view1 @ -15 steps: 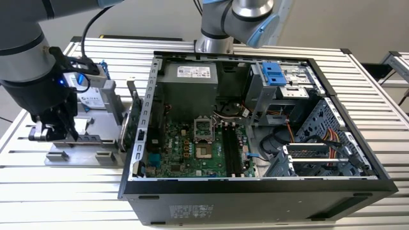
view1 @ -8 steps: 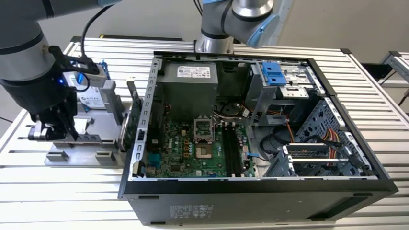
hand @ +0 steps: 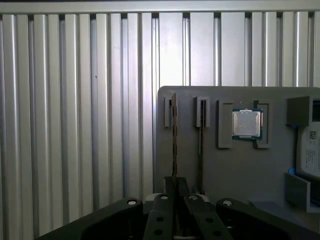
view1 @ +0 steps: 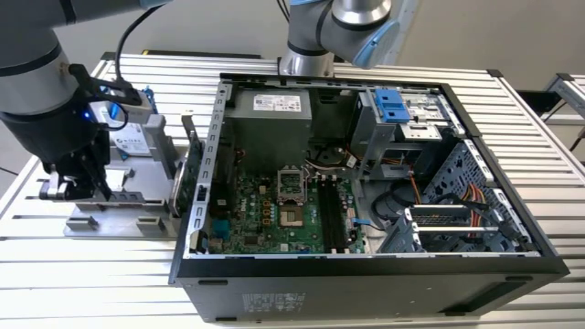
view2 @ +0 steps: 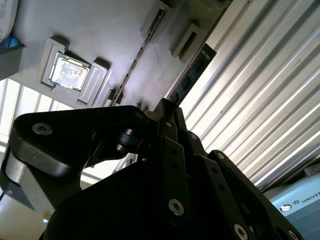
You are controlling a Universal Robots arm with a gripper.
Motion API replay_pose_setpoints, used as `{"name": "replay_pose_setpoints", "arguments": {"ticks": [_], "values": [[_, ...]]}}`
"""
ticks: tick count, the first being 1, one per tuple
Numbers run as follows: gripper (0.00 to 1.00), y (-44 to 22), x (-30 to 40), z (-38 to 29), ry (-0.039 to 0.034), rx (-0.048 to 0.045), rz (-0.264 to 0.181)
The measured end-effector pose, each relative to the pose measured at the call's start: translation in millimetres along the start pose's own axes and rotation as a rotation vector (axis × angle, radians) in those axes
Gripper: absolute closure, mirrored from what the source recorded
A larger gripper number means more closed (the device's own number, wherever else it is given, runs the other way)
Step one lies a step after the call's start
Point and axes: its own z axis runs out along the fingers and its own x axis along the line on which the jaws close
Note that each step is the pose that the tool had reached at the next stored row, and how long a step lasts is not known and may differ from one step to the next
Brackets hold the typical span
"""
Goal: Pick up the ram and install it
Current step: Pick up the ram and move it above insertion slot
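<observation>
Ram [hand: 173,135] clenched by gripper [hand: 174,189]
The ram is held on edge above the holder, between the closed fingers [hand: 182,189]. A label is seen on the drive [hand: 310,150], its print unreadable.

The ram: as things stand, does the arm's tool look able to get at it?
Likely yes: the ram is raised above the holder, with nothing covering it, and the tool already has hold of it.
</observation>
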Motion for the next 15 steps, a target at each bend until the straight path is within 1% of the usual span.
{"name": "replay_pose_setpoints", "arguments": {"ticks": [10, 15], "values": [[1.0, 0.1, 0.0, -2.4, 0.0, 0.0, 0.0], [1.0, 0.2, 0.1, -5.8, 0.0001, 0.0, 0.0]]}}
